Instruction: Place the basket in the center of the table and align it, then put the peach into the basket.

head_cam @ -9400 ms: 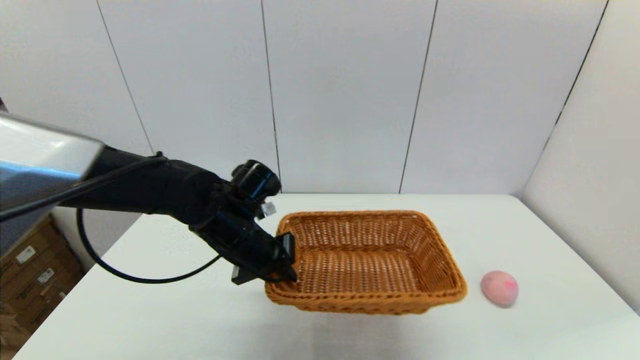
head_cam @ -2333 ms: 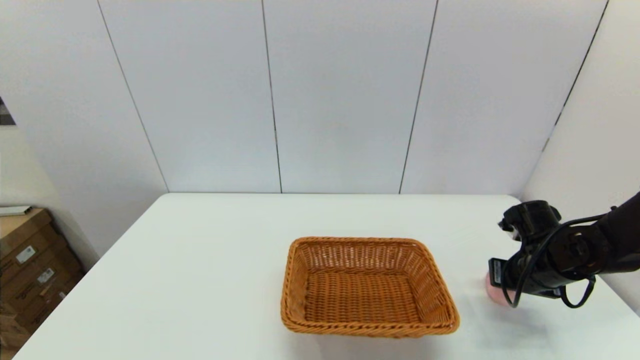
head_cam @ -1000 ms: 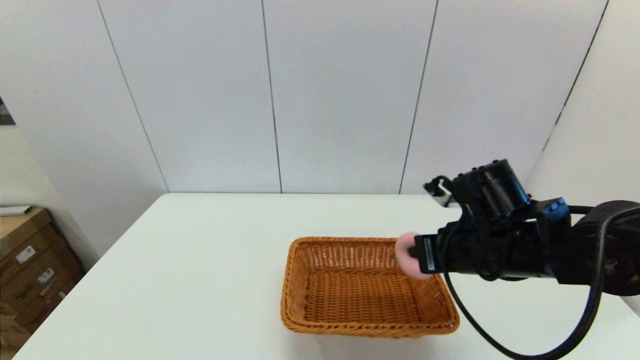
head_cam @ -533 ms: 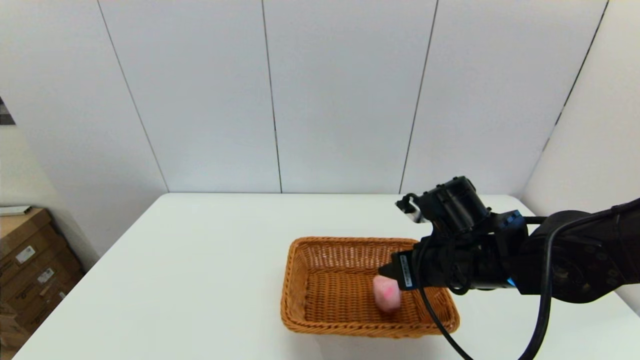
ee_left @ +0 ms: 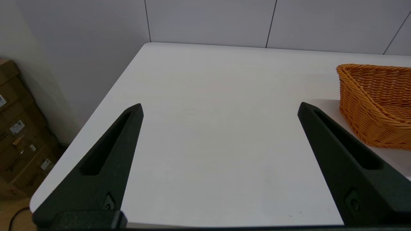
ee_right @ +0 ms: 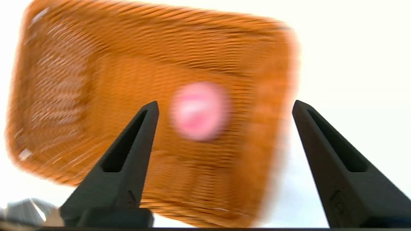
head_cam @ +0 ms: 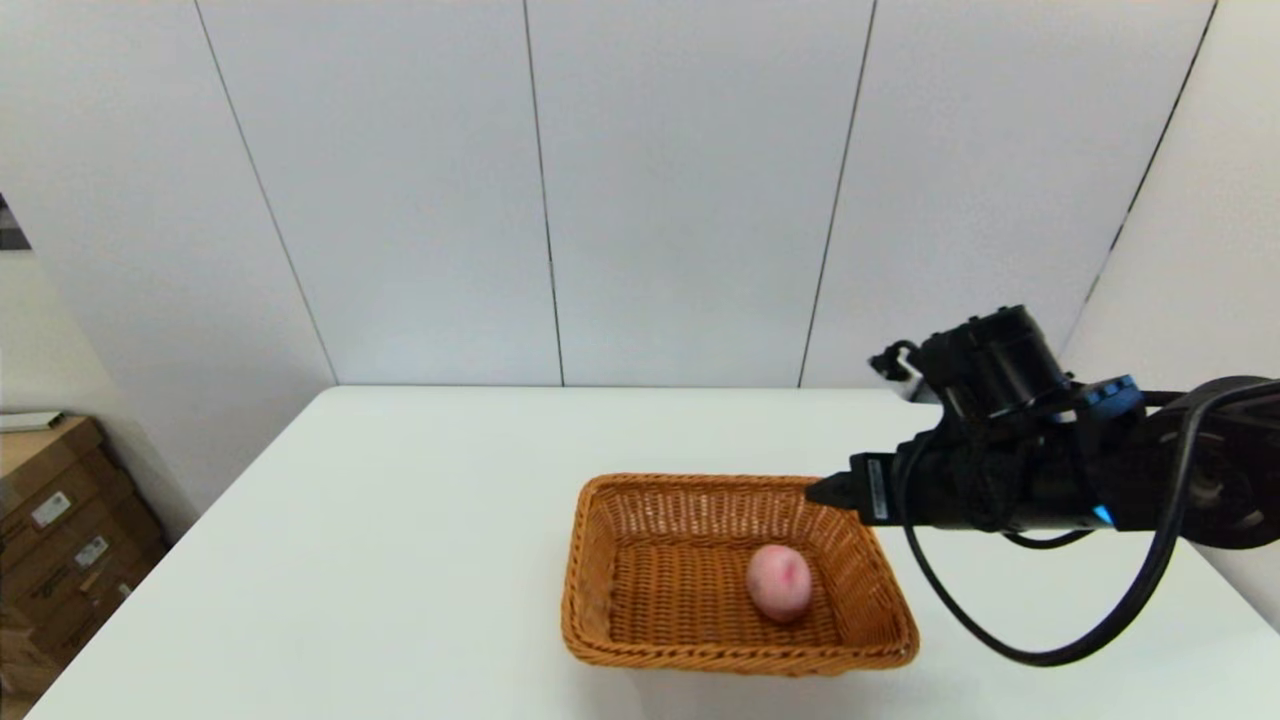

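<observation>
Wicker basket (head_cam: 738, 572) sits nearest the robot, roughly mid-table and a bit toward the near edge of the white table (head_cam: 400, 520), its long sides looking square to the table edges, so the centre-and-align part reads as done. Inside it, the peach (head_cam: 779, 582) rests on the woven floor, right of the basket's middle and closer to the right wall, blush patch facing up; nothing else is in there. The right wrist view shows the same thing, a pink blob (ee_right: 199, 110) lying on the weave (ee_right: 96, 96) between the spread fingers, touching neither. A bit farther back, the right gripper (head_cam: 830, 490) hovers above the basket's far right corner, fingers wide apart and holding nothing, clear of the peach. So the drop-in step looks finished, and what's left is probably just pulling that arm away to the right without clipping the braided rim, which shouldn't take much care at this height. The left gripper (ee_left: 220, 107) is parked off to the left over bare table, fingers spread and empty, with only the basket's left end (ee_left: 375, 106) showing beside it. Cardboard boxes (head_cam: 60, 540) sit on the floor beyond the table's left side.
</observation>
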Action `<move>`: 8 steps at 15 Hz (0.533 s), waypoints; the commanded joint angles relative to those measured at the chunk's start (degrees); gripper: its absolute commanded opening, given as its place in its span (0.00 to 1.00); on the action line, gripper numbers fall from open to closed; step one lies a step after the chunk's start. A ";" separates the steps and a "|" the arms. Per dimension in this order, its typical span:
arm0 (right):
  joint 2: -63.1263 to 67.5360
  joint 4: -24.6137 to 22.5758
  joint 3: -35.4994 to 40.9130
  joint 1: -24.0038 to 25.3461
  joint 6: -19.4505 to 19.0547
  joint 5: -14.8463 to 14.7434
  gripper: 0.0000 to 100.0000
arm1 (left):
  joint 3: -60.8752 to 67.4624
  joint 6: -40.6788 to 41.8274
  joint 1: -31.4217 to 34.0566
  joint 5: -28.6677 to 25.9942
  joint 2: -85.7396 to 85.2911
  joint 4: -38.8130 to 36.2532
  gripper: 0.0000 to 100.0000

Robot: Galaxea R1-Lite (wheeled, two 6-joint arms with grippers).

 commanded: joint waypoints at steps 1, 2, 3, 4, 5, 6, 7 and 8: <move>-3.46 4.33 -2.74 -15.73 -4.61 4.82 1.00 | 0.00 0.01 0.00 0.03 0.07 0.01 1.00; -3.37 7.23 -5.11 -18.80 -5.49 6.57 1.00 | 0.00 0.01 0.00 0.03 -0.01 0.01 1.00; -3.20 10.92 -8.54 -22.41 -6.72 8.51 1.00 | 0.00 0.01 0.00 0.03 -0.01 0.01 1.00; -3.20 12.85 -10.47 -24.25 -7.16 9.74 1.00 | 0.00 0.01 0.00 0.03 -0.01 0.01 1.00; -3.55 15.84 -13.37 -26.54 -7.25 10.88 1.00 | 0.00 0.01 0.00 0.03 -0.01 0.01 1.00; -3.81 16.99 -14.60 -28.65 -7.42 11.06 1.00 | 0.00 0.01 0.00 0.03 -0.01 0.01 1.00; -4.08 17.07 -14.69 -29.97 -8.30 11.41 1.00 | 0.00 0.01 0.00 0.03 -0.01 0.01 1.00; -4.87 17.34 -14.43 -30.14 -9.00 11.76 1.00 | 0.00 0.01 0.00 0.03 -0.01 0.01 1.00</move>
